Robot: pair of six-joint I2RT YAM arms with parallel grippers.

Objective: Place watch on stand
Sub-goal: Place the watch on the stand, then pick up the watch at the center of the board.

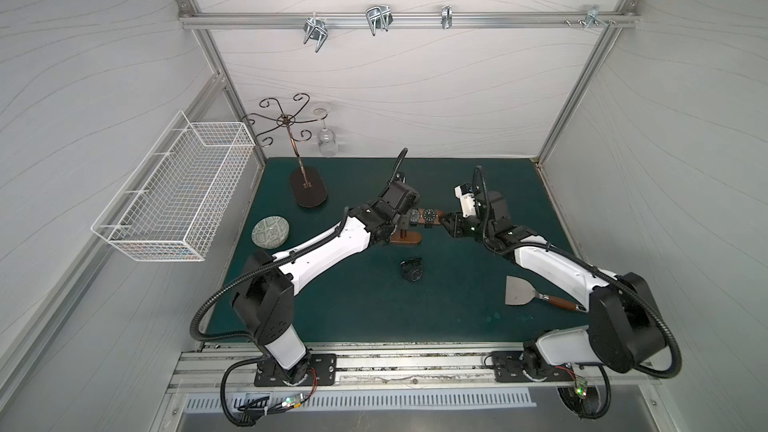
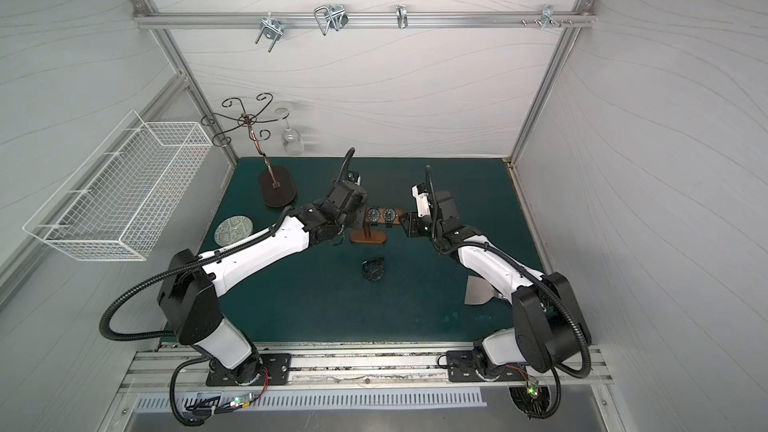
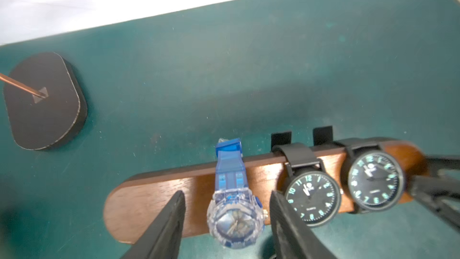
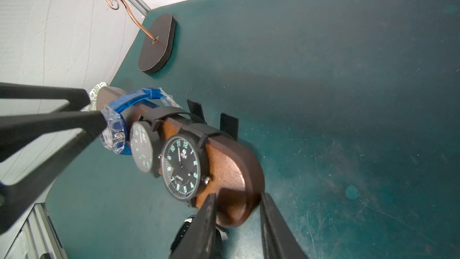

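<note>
A clear-blue watch (image 3: 235,210) sits looped over the flat crossbar of the low brown wooden stand (image 3: 139,195).

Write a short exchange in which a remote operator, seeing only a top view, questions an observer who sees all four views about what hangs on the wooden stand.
Operator: The left arm covers part of the stand. Is anything hung under it?
Observer: Yes. The left wrist view shows a blue see-through watch hanging on the crossbar, beside the black ones.
Operator: Is the left gripper clamped on it?
Observer: No. Its jaws stand open, one on each side of the watch case.
</note>
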